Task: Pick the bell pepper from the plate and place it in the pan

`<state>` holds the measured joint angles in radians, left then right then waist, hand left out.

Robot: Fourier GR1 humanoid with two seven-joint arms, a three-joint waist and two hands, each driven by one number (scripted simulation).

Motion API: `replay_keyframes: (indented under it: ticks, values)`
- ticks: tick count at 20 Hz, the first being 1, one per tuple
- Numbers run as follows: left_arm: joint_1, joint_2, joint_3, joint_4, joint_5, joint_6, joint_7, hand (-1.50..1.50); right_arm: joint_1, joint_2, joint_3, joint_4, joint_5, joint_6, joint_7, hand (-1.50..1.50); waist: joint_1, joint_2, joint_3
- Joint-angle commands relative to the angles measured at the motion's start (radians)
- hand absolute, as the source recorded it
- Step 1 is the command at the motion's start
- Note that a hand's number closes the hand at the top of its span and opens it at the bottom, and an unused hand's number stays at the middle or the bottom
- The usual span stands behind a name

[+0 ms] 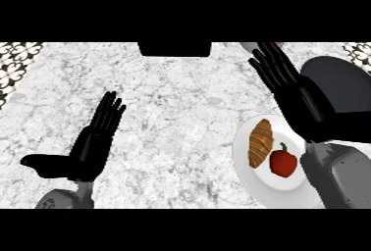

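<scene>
A red bell pepper with a green stem lies on a white plate at the lower right, next to a golden croissant. The dark pan sits at the right edge, beyond the plate and partly hidden by my right hand. My right hand is open, fingers straight and pointing away, held above the counter between plate and pan, up and to the right of the pepper and not touching it. At the left, my left hand rests open with fingers up, far from the plate.
A black object sits at the counter's far edge, centre. Patterned tiles show at the top left and top right corners. The marble counter stretches between my two hands.
</scene>
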<state>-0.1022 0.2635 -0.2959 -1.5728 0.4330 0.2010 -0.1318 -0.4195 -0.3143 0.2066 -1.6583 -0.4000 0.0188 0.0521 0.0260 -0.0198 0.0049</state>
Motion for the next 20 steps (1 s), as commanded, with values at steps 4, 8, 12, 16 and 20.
replay_keyframes:
  ticks: [4, 8, 12, 16, 20]
  values:
    - [-0.019, 0.007, -0.008, -0.003, -0.14, 0.08, -0.011, 0.0, 0.135, -0.082, -0.158, -0.029, -0.005, 0.028, -0.089, 1.5, -0.04, 0.018, -0.004]
    - [0.054, 0.055, 0.0, 0.008, -0.144, 0.064, -0.033, 0.0, 0.303, -0.197, -0.295, 0.117, 0.185, -0.179, -0.085, 1.5, -0.11, 0.018, -0.005]
    - [0.022, 0.012, -0.045, -0.002, -0.192, 0.099, -0.001, 0.0, 0.637, -0.191, -0.313, -0.072, 0.16, -0.073, -0.269, -1.5, -0.079, 0.013, -0.004]
    - [0.074, 0.05, -0.008, 0.005, -0.158, 0.018, -0.051, 0.0, 0.742, -0.267, -0.376, -0.074, 0.245, -0.034, -0.35, -1.5, -0.048, 0.016, -0.005]
    - [0.014, 0.011, -0.026, -0.018, -0.191, 0.042, 0.023, 0.0, 0.684, -0.283, -0.316, -0.081, 0.372, -0.055, -0.247, -1.5, -0.029, 0.02, -0.005]
